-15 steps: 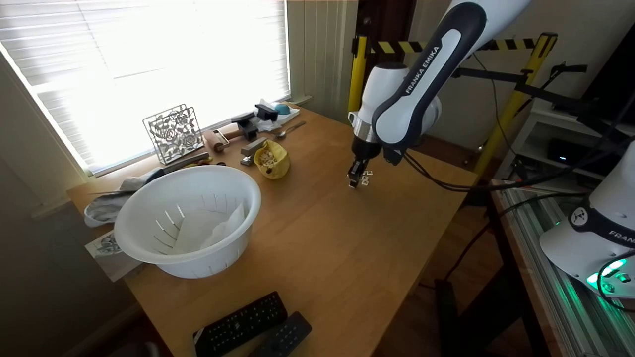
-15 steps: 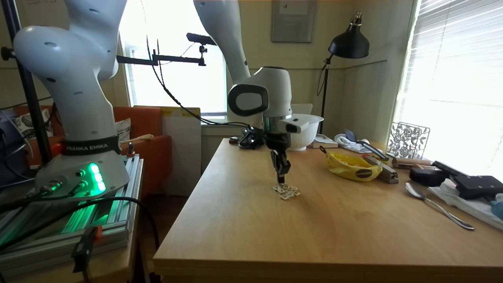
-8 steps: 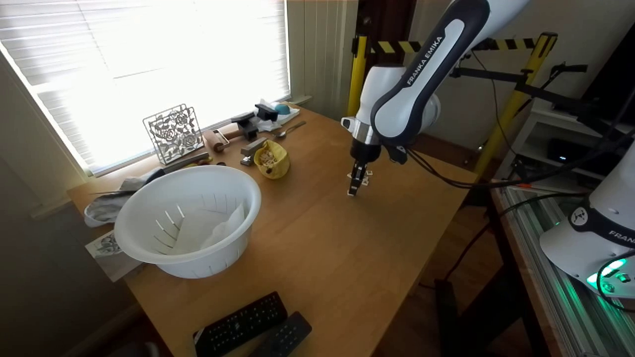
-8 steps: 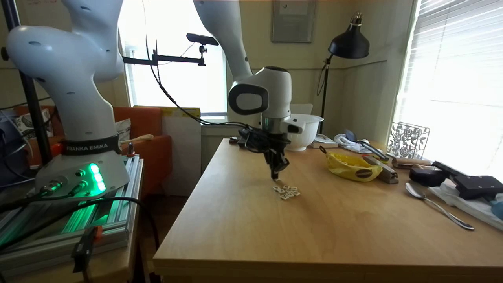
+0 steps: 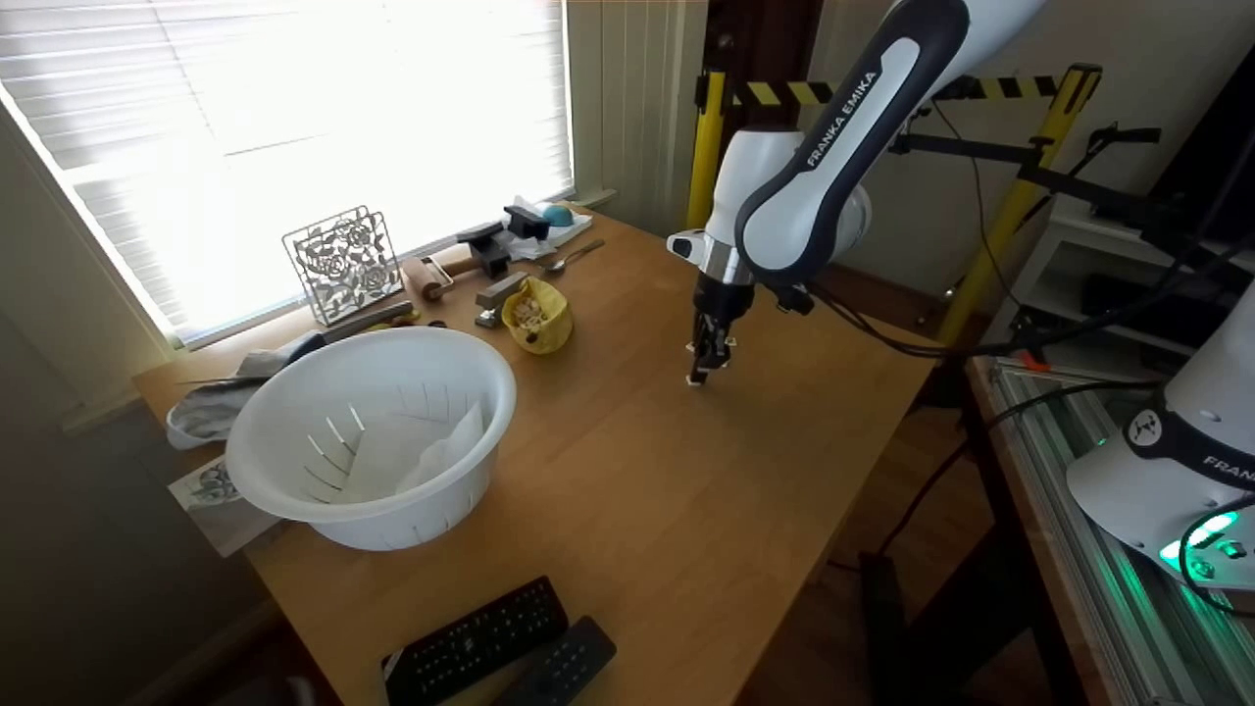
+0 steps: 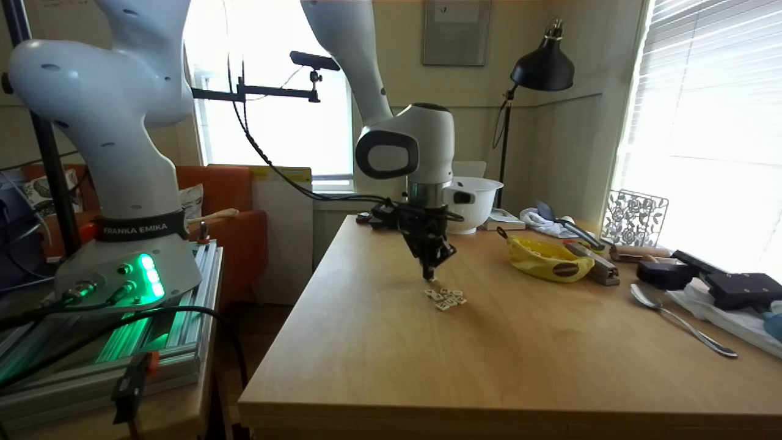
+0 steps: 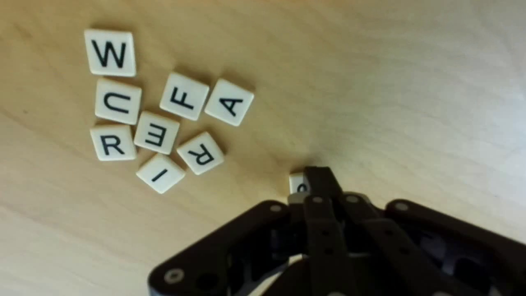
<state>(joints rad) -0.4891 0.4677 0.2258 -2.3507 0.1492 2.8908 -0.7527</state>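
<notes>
My gripper (image 7: pixel 324 181) is shut, its fingertips low over the wooden table. In the wrist view a white letter tile (image 7: pixel 296 183) shows at the left of the fingertips, its letter partly hidden under them. I cannot tell whether the tips press on it. The gripper also shows in both exterior views (image 5: pixel 698 377) (image 6: pixel 427 275), with the tile's edge at the tips. Several other tiles lie apart to the left in the wrist view: W (image 7: pixel 110 53), U (image 7: pixel 118 101), R (image 7: pixel 113 142), E (image 7: pixel 157 132), I (image 7: pixel 160 172), another R (image 7: pixel 200 153), F (image 7: pixel 184 95) and A (image 7: pixel 229 102).
A yellow banana-shaped pouch (image 6: pixel 544 261) holding tiles lies beside a stapler (image 6: pixel 595 266). A white bowl (image 5: pixel 373 490) and two black remotes (image 5: pixel 480 637) are on the table (image 5: pixel 627 490). A spoon (image 6: pixel 678 321), a metal napkin holder (image 5: pixel 345 265) and a rolling pin (image 5: pixel 426 279) lie along the window side.
My gripper has moved from over the tile cluster to a spot beside it, with one tile now apart at its tips. In the last half second the wrist has turned a little.
</notes>
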